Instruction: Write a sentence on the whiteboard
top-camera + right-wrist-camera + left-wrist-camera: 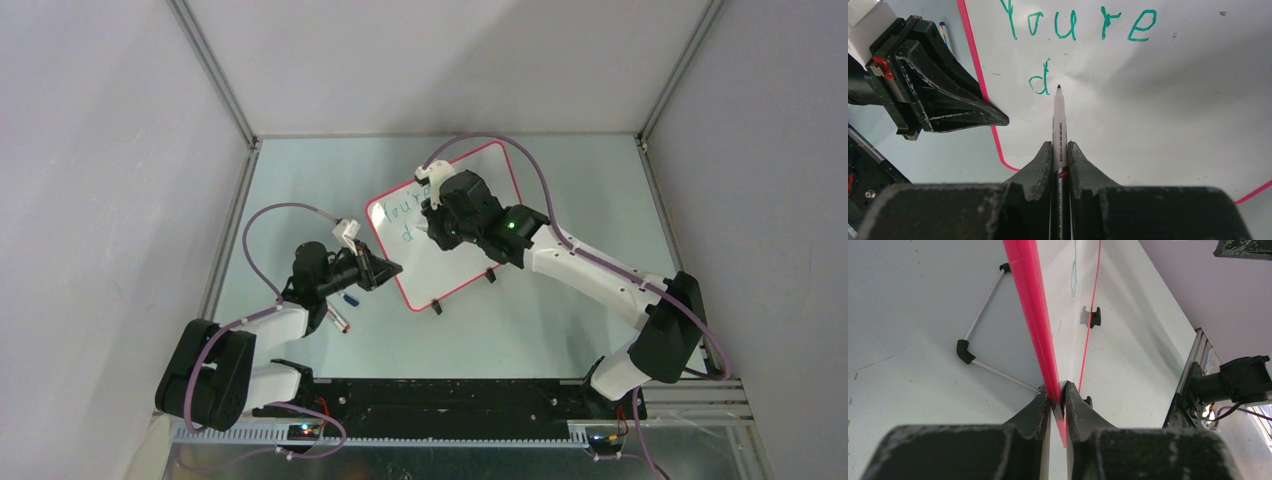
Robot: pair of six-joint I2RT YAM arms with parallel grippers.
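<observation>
One whiteboard [450,270] with two black feet [437,308], two robot arms [590,270], one gripped marker [1059,125], two loose pens [341,320] at its eight o'clock

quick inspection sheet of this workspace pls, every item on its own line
surface: pale green tabletop, faint scuffs.
job's things: red-rimmed whiteboard; green writing reads "Youre", with a "d" below; marker uncapped.
clutter: a blue-tipped pen and a red-tipped pen lie by the left arm.
tools: left tool shut on the whiteboard's rim; right tool shut on the marker, tip beside the "d".
cables: purple cables loop off both arms, one arching over the board's far corner.
surroundings: grey walls, metal frame posts.
</observation>
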